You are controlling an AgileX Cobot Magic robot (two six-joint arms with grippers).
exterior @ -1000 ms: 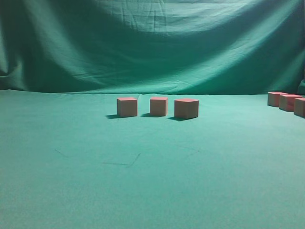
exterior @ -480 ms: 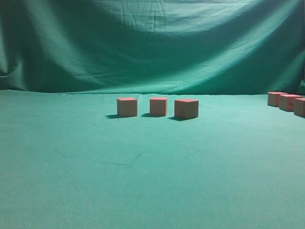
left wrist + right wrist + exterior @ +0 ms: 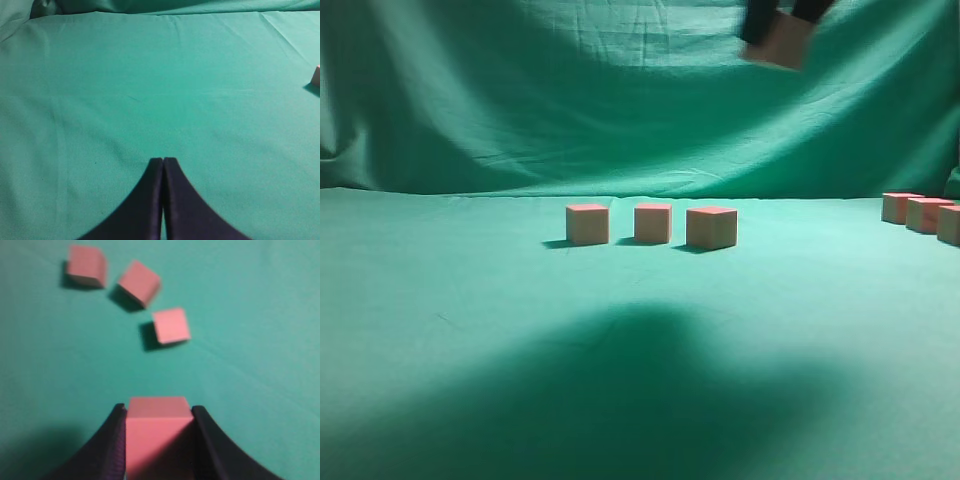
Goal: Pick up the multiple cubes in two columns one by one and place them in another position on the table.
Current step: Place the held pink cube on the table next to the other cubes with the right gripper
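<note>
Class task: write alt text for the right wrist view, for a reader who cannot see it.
The right gripper holds a pink-topped cube between its black fingers, above the green table. Three more cubes lie below in a loose arc, slightly blurred.

Right claw (image 3: 158, 440) clamped, raised high; left claw (image 3: 163, 165) closed.

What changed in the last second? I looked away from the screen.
The right hand came into the exterior view at the top, holding a cube high above the table, and a broad shadow now covers the front. The three middle cubes and those at the right edge stayed put.
</note>
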